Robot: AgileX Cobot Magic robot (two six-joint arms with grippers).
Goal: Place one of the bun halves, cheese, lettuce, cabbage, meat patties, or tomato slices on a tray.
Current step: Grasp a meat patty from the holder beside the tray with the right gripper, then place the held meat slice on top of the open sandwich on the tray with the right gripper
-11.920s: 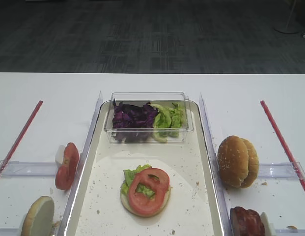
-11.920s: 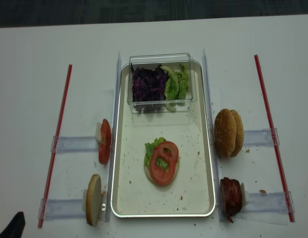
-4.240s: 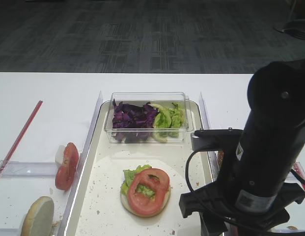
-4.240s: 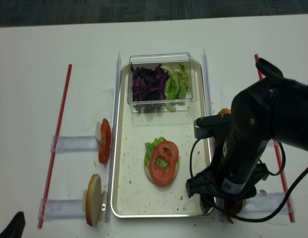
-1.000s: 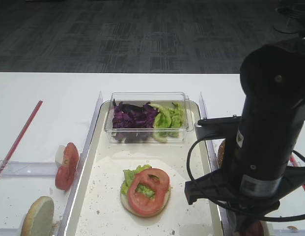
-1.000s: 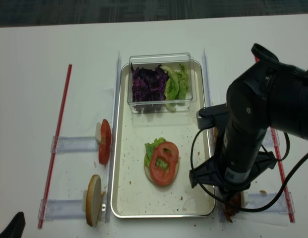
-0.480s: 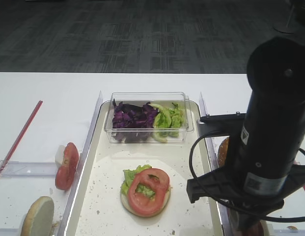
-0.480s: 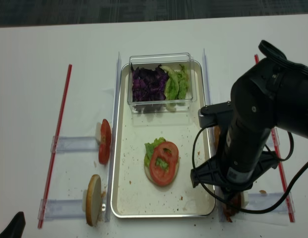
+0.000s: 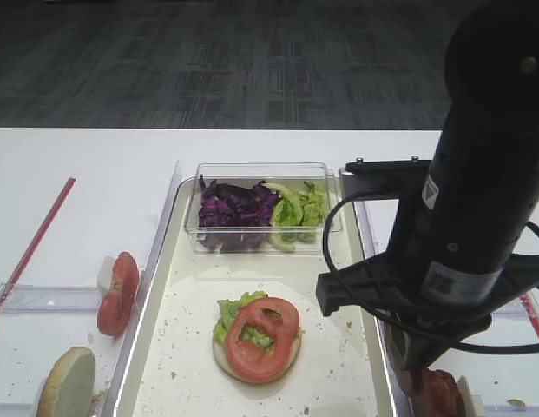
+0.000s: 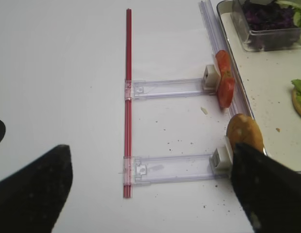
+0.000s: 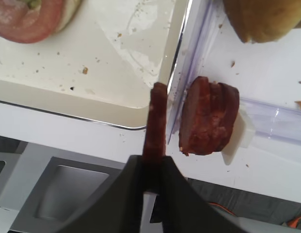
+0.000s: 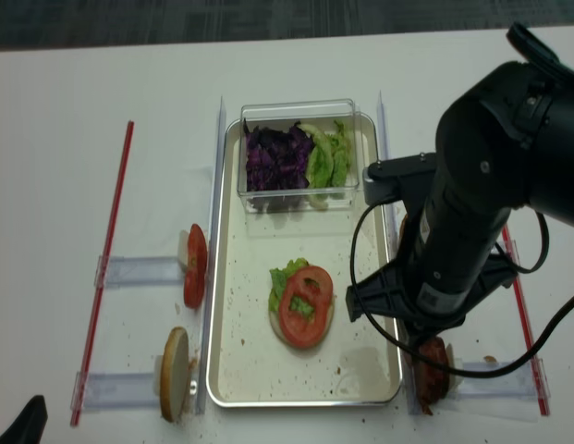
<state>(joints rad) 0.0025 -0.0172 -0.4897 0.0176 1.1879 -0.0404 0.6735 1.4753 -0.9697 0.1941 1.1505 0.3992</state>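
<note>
Right claw [image 11: 154, 167]: clamped on one patty [image 11: 155, 121], held on edge just above the tray's near right corner.
Left claw: two dark fingers [image 10: 36, 191] show at the bottom of its own camera, spread wide apart with nothing between them, over bare tabletop [image 10: 58, 73] well left of the tray.
Patty stack [image 11: 208, 119]: on edge in a clear holder just right of the tray, close beside the lifted patty.
Tray [image 12: 231, 370]: long, crumb-speckled, in the middle of the tabletop.
On the tray: a bun half [image 9: 256, 360] topped with lettuce [image 9: 230, 311] and a tomato slice [image 9: 262, 337].
Clear box [image 12: 300, 153]: at the tray's far end, cabbage [image 12: 273, 157] on its left, more green leaves on its right.
Left of the tray: tomato slices [image 12: 195, 264] on edge in a holder; nearer, another bun half [image 12: 175, 372] on edge.
Right of the tray: a bun [image 11: 266, 17], mostly hidden by the arm in the high views.
</note>
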